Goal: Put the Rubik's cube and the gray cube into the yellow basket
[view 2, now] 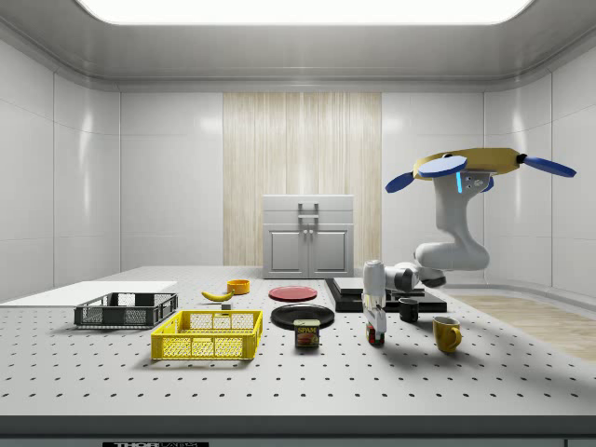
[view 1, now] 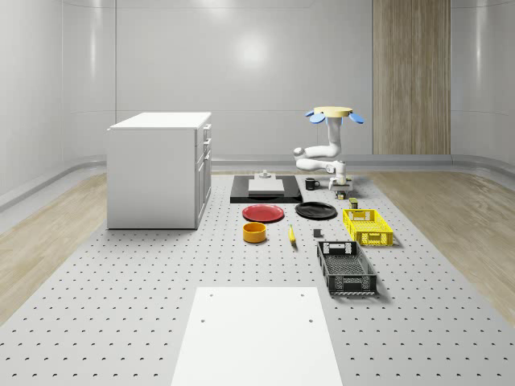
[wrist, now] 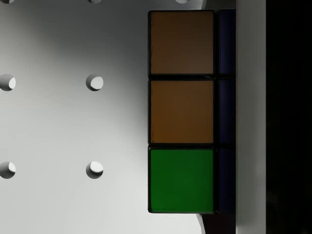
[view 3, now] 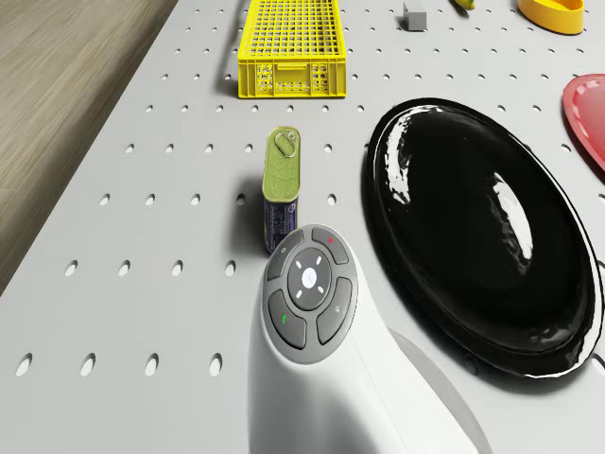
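The claw [view 2: 375, 337] hangs straight down from the bent white arm [view 2: 447, 253] and reaches almost to the perforated surface [view 2: 484, 382], just beside the spam can [view 2: 307, 333] on the side view's right. In the wrist view the Rubik's cube [wrist: 181, 112] sits right under it, two orange tiles and one green tile facing up, with one dark finger [wrist: 287, 117] along its edge; whether the claw is apart or clamped on the cube I cannot tell. The cube rests on the surface in that view.

The drone [view 2: 475, 168] hovers above the surface, beyond the yellow mug [view 2: 446, 332] toward the side view's right, its blue rotors tilted.

In the drone view the can lies beside the black plate [view 3: 482, 227], and the yellow basket [view 3: 288, 43] stands further on, with the gray cube [view 3: 414, 15] on the surface near it. In the whole-scene view the gray cube [view 1: 317, 234] lies between the basket [view 1: 368, 226] and the banana [view 1: 291, 234], just beyond the black basket [view 1: 346, 268]. A red plate [view 1: 263, 212] and an orange bowl [view 1: 254, 232] sit to the whole-scene view's left of these, and a white cabinet [view 1: 158, 169] stands further left.
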{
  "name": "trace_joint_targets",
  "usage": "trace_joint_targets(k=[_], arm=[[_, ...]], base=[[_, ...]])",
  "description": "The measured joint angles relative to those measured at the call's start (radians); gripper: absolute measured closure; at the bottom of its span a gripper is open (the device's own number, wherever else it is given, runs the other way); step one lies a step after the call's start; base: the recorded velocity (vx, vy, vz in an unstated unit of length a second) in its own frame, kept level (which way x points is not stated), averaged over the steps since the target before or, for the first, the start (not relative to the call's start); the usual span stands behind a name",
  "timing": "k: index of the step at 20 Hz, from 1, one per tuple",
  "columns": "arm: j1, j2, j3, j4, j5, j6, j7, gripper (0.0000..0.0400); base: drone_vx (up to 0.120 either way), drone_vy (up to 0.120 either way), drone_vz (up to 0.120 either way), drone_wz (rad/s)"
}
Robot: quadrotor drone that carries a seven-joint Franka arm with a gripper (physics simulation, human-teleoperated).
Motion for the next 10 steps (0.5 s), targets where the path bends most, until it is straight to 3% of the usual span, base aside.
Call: trace_joint_targets(k=[5, 10], arm=[[-0.002, -0.002, 0.063, -0.015, 0.061, -0.02, 0.009, 0.0075], [-0.008, -0.005, 0.136, -0.028, 0.133, -0.04, 0.021, 0.0075]], base=[[0.0, 0.0, 0.0, 0.0], [0.0, 0.0, 0.12, 0.0]])
